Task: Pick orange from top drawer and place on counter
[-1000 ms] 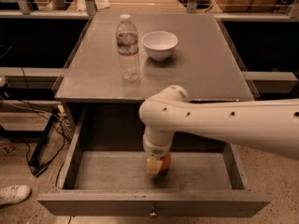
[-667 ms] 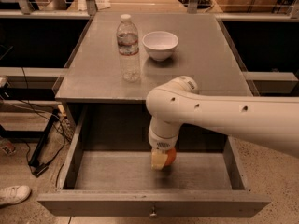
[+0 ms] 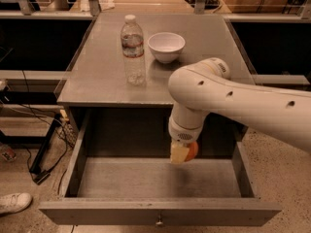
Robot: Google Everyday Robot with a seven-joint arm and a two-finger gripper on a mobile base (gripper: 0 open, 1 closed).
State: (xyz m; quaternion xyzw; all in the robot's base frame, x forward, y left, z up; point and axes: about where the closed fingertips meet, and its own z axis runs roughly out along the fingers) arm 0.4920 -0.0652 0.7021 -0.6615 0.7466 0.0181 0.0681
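The top drawer [image 3: 160, 210] stands pulled open below the counter [image 3: 102, 76]. My white arm reaches in from the right. My gripper [image 3: 181, 153] hangs above the drawer's inside, right of centre, shut on the orange [image 3: 191, 151]. The orange is held clear of the drawer floor, below the counter's front edge. Only part of the orange shows beside a pale finger.
A clear water bottle [image 3: 133, 51] and a white bowl [image 3: 166, 46] stand on the counter. The drawer's knob [image 3: 158, 222] is at its front centre. Cables [image 3: 43, 144] and a white shoe [image 3: 14, 202] lie on the floor at left.
My gripper has risen from the drawer floor with the orange and moved slightly right. The arm's elbow has lifted past the counter's front edge.
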